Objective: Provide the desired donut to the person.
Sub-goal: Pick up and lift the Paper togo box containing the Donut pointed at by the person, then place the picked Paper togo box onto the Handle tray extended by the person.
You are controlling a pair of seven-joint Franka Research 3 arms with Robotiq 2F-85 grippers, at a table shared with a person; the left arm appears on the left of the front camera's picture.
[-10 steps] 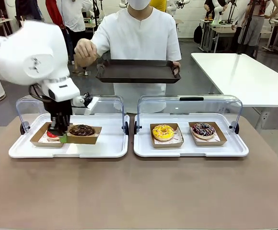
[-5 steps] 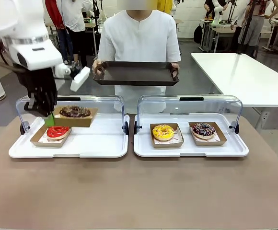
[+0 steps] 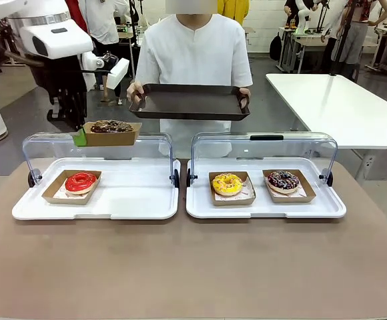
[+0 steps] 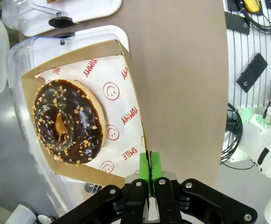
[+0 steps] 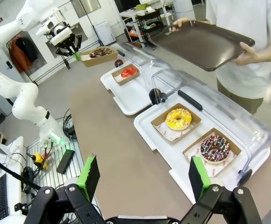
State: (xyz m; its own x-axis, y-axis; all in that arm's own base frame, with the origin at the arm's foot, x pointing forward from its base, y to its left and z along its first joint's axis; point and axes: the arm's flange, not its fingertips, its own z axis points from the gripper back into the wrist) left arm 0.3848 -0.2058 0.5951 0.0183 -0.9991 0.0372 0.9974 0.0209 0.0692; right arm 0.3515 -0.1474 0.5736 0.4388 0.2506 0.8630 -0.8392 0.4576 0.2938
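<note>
Left arm's fingers [image 3: 80,138] are pinched shut on the rim of a cardboard box [image 3: 107,137] carrying the chocolate donut [image 3: 111,126], held in the air above the desk's [image 3: 193,267] far left edge. Beyond the far edge's middle, the person [image 3: 193,53] holds a brown tray [image 3: 190,101]. Right arm's fingers [image 5: 89,176] gape wide, empty.
</note>
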